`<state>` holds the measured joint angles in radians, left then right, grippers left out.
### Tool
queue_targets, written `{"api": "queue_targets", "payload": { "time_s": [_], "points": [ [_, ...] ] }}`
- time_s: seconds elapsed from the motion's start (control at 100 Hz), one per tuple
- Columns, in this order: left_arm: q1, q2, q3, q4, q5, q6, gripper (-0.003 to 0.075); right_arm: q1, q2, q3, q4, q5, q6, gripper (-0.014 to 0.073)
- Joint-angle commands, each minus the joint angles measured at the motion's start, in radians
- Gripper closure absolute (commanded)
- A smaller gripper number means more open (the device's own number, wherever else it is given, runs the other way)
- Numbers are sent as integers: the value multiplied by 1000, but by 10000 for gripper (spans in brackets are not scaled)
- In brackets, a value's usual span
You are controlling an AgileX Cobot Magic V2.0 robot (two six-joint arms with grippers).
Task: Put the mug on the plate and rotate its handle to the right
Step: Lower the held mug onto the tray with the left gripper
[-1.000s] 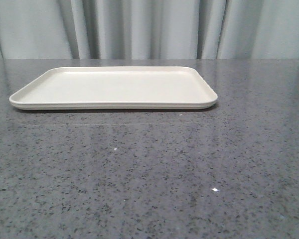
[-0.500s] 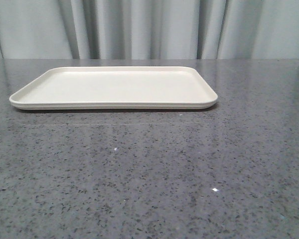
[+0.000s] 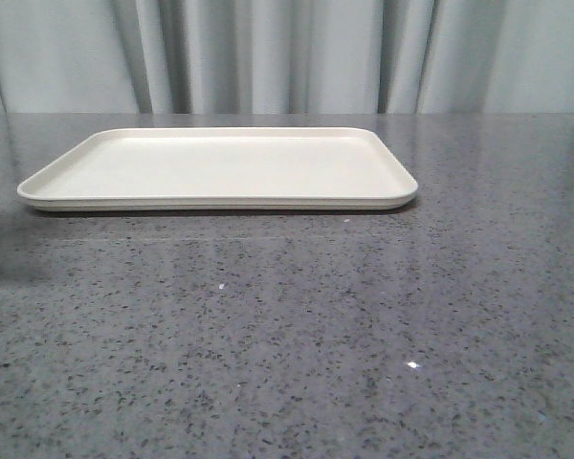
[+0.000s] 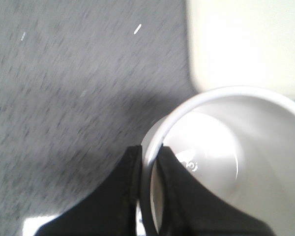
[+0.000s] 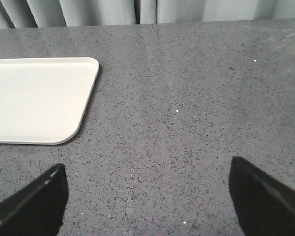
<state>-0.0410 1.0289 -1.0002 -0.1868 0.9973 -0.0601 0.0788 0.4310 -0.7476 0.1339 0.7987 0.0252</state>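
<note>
Left wrist view: left pincer clamps mug rim — plate corner near.

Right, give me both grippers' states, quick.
Left gripper: shut on the mug, fingers pinching its rim, one inside and one outside.
Right gripper: open, holding nothing, above the table.

left gripper clamped on mug rim (blurred) | right gripper spread wide

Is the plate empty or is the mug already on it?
Empty. The front view shows the plate bare; the left gripper holds the mug by its rim, beside it.
</note>
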Motion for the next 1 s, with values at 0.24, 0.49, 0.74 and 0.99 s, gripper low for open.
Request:
{"api": "queue_targets", "payload": {
  "time_s": [0.24, 0.49, 0.74, 0.99],
  "points": [
    [-100, 131, -271, -133, -83, 20, 741, -1, 15, -32, 7, -80, -8, -62],
    [-278, 392, -472, -120, -86, 20, 741, -1, 15, -32, 7, -80, -8, -62],
    [-326, 638, -695, -120, -3, 11, 741, -1, 15, -32, 7, -79, -8, -62],
    [-352, 773, -834, -113, 76, 9, 741, -1, 15, -32, 7, -79, -8, -62]
  ]
}}
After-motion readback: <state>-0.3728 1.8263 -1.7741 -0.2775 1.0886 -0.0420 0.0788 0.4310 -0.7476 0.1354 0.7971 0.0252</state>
